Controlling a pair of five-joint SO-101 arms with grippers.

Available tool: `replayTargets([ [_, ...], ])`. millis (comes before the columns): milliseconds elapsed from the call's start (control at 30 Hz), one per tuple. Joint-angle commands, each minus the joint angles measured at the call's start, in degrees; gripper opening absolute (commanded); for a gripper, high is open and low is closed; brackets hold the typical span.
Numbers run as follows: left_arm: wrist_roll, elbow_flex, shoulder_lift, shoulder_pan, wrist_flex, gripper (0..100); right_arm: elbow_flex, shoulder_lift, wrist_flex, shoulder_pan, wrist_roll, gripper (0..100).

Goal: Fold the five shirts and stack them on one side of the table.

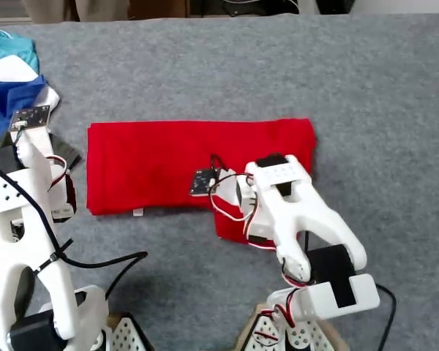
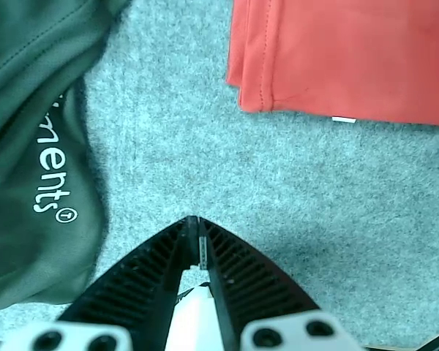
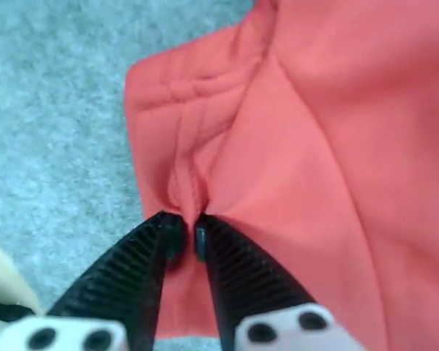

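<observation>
A red shirt (image 1: 154,164) lies flat across the middle of the grey table, with a flap (image 1: 230,228) sticking out of its near edge. My right gripper (image 3: 188,228) is shut on a pinched fold of that red shirt (image 3: 314,146) near a hemmed corner. The right arm (image 1: 293,212) hangs over the flap. My left gripper (image 2: 197,228) is shut with nothing in it, just above bare table between a dark shirt (image 2: 29,110) with white print and the red shirt's corner (image 2: 336,58). The left arm (image 1: 25,197) stands at the table's left side.
A pile of teal, white and blue shirts (image 1: 11,73) sits at the far left corner. A bit of the dark shirt (image 1: 67,155) shows beside the left arm. Grey table (image 1: 351,80) stretches far and right of the red shirt.
</observation>
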Motion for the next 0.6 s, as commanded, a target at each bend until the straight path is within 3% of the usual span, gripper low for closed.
replayTargets([
  [0,-0.35,-0.53,-0.40,-0.35,0.62,2,-1.80,0.84,-0.70,2.77,-1.05,0.4],
  [167,-0.35,-0.62,-0.40,-0.18,0.62,2,-11.12,1.01,2.90,7.08,-1.05,0.4],
  [333,-0.44,-0.62,-0.40,-0.53,0.62,2,-22.99,1.36,9.93,6.99,-1.05,0.4],
  [567,-0.44,-0.62,-0.40,-0.09,0.62,2,-33.89,4.00,10.11,6.99,-0.97,0.4],
])
